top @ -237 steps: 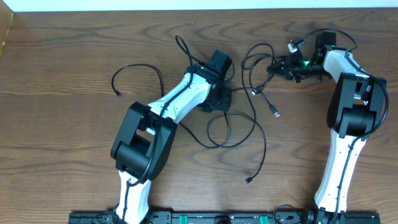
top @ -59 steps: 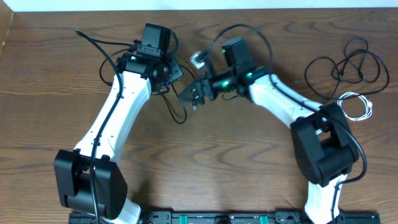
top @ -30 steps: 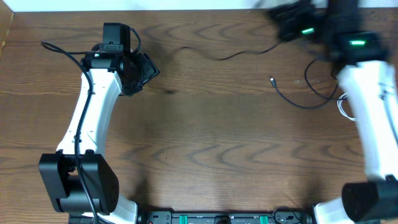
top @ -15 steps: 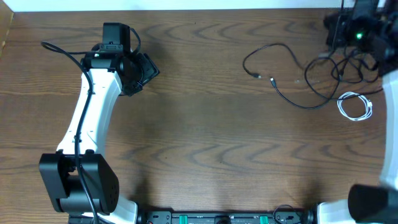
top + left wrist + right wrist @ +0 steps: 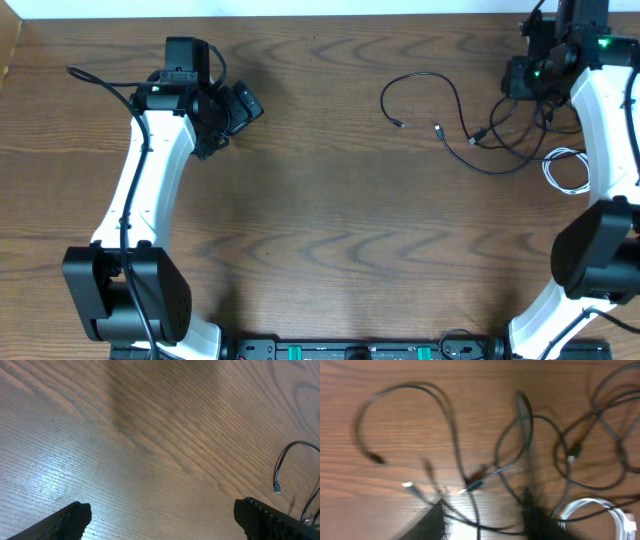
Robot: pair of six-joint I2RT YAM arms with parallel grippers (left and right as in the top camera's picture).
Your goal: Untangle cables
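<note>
Overhead, the wooden table point(image 5: 330, 250) fills the frame. The left arm point(image 5: 150, 180) rises from the table's near left edge and reaches to its far left part. The right arm point(image 5: 610, 130) stands along the table's right edge and reaches to the far right corner.

The black cables point(image 5: 472, 138) lie loose on the far right part of the table. One open loop spreads toward the table's middle. The rest cross one another in a looser heap nearer the right edge, under the right arm's wrist. The white cable point(image 5: 592, 505) lies coiled at the table's right edge, just on the near side of the black heap and touching or overlapping its strands.

The left gripper point(image 5: 165, 520) hangs over bare wood at the far left of the table. Its fingers are spread wide with nothing between them.

The right gripper point(image 5: 485, 525) hovers over the black heap at the far right. Its wrist view is blurred, but the two fingers stand apart and black strands run across the wood below the gap. I see nothing pinched.

Small silver-tipped plugs point(image 5: 438, 129) lie on the wood between the open loop and the heap.
</note>
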